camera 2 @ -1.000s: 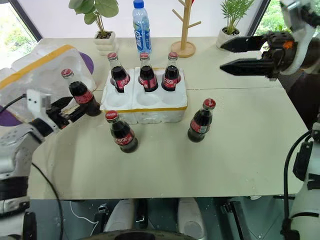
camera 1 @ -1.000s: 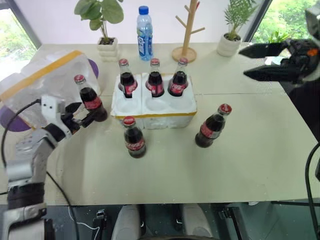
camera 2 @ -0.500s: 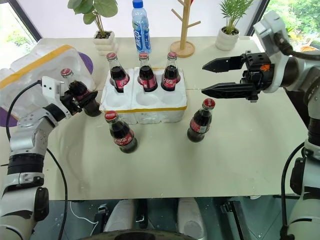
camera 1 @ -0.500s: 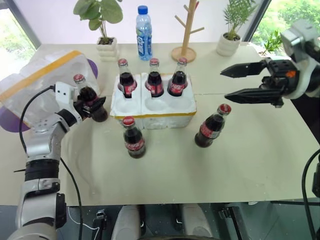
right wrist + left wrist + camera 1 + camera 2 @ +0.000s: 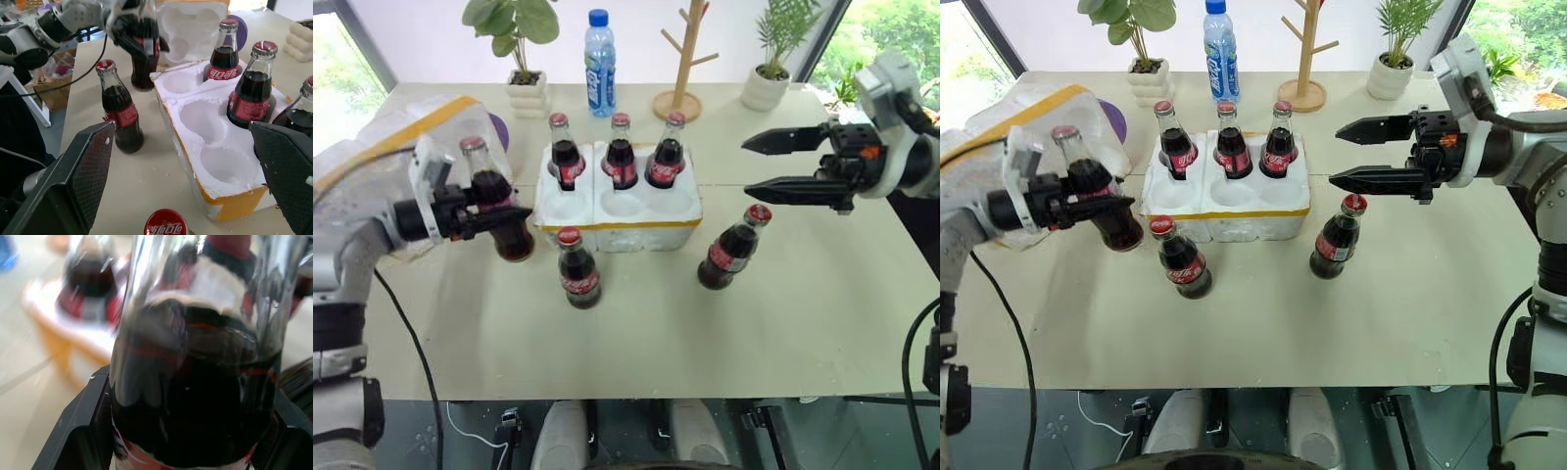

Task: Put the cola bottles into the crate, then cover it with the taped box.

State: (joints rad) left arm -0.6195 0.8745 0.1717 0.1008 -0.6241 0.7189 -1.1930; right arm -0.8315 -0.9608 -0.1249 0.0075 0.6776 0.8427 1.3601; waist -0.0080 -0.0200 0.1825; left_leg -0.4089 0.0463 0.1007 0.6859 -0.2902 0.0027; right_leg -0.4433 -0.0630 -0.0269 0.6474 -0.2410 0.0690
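We see a pale surface (image 5: 636,323) that carries everything. At its left edge lies the taped box (image 5: 386,157), a big white foam shell with a wide yellow band, tipped on its side with its hollow showing in the right wrist view. Near the middle sits the crate (image 5: 617,208), a low white foam tray with a thin yellow band; three cola bottles (image 5: 621,152) stand in its far row of wells, and the three near wells are bare.

Our left gripper (image 5: 494,217) is clamped around the body of a fourth cola bottle (image 5: 1102,201), holding it lifted off the surface and tilted, just left of the crate and in front of the taped box. Our right gripper (image 5: 759,164) hangs above the surface to the right of the crate with its fingers (image 5: 788,186) spread wide apart, gripping nothing.

A fifth bottle (image 5: 576,269) stands on the surface just in front of the crate. A sixth bottle (image 5: 732,248) stands to the crate's right, beneath the right gripper.

Along the far edge stand a clear water bottle (image 5: 598,64), a wooden rack (image 5: 680,69) and two potted plants (image 5: 521,59).
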